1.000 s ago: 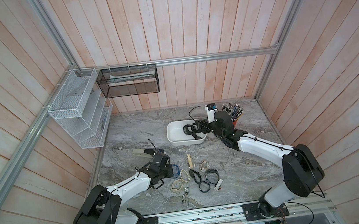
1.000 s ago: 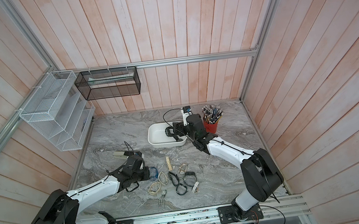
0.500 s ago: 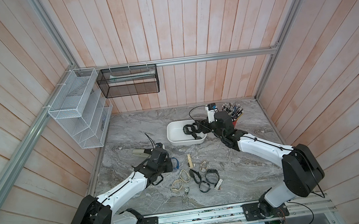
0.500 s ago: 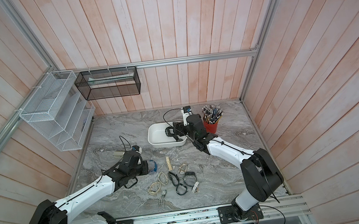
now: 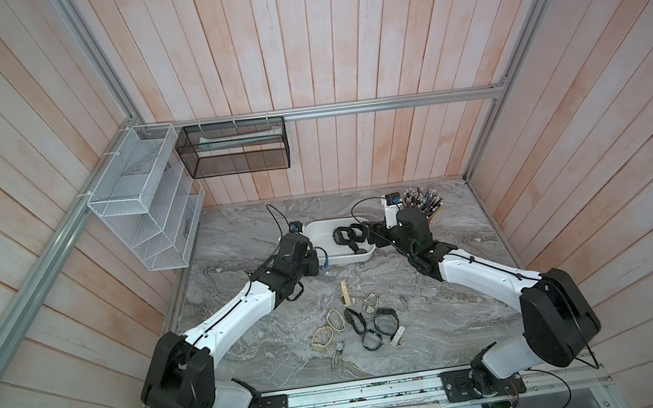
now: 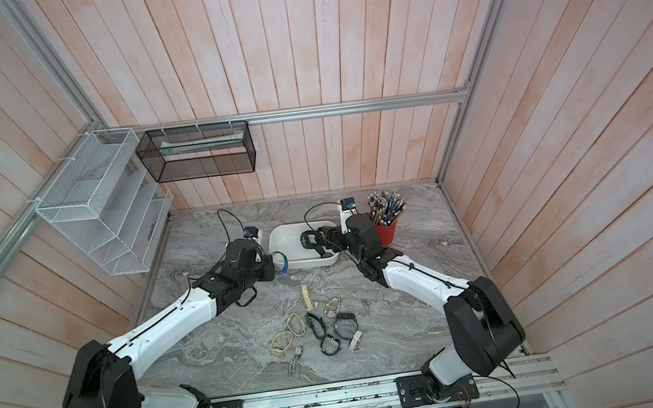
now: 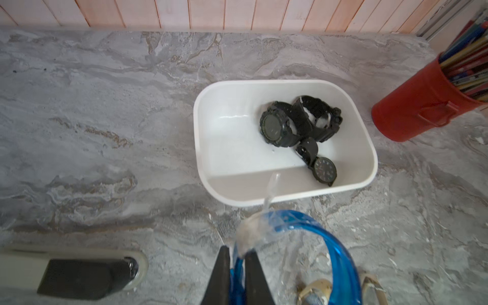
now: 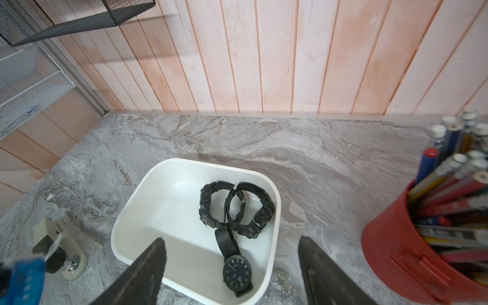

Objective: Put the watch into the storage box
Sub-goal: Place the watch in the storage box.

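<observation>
Left tool (image 7: 237, 254) grips blue watch (image 7: 303, 217), seemingly just outside storage box (image 7: 232, 190).

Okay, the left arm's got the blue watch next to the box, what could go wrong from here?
The left gripper pinches the blue watch by its strap, short of the box rim: released now, it would likely land on the table. The open right gripper hangs near the box, so the arms might collide there.
</observation>
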### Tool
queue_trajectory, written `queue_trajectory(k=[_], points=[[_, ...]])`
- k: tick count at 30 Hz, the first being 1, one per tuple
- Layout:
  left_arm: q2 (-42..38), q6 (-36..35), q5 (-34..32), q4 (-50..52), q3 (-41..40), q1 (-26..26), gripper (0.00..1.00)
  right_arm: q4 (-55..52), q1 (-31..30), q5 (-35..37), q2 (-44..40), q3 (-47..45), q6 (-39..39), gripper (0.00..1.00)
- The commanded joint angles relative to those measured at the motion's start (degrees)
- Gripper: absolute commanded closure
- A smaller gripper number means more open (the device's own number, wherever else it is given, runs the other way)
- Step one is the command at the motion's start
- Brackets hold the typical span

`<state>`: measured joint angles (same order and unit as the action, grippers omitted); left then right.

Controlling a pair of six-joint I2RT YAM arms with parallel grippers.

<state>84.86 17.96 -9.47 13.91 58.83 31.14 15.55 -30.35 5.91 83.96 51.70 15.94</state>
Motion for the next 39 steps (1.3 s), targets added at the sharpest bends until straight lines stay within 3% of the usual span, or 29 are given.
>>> queue_trajectory(k=[1, 11, 28, 39], points=[[5.5, -4.8, -0.7, -1.3, 7.1, -1.8, 1.0, 1.7, 0.9, 0.6, -2.2, -1.3, 0.0, 0.19], [23.9, -9.3, -5.6, 5.3, 26.0, -2.9, 1.0, 0.5, 2.5, 1.3, -7.9, -7.0, 2.1, 0.19], [41.0, -8.3, -3.0, 12.1, 40.9, -3.5, 1.0, 0.5, 4.6, -0.2, -8.4, -7.2, 1.8, 0.19], [45.1, -6.8, -2.0, 13.3, 44.5, -3.6, 1.0, 0.8, 5.7, -1.0, -8.6, -5.9, 0.6, 0.19]])
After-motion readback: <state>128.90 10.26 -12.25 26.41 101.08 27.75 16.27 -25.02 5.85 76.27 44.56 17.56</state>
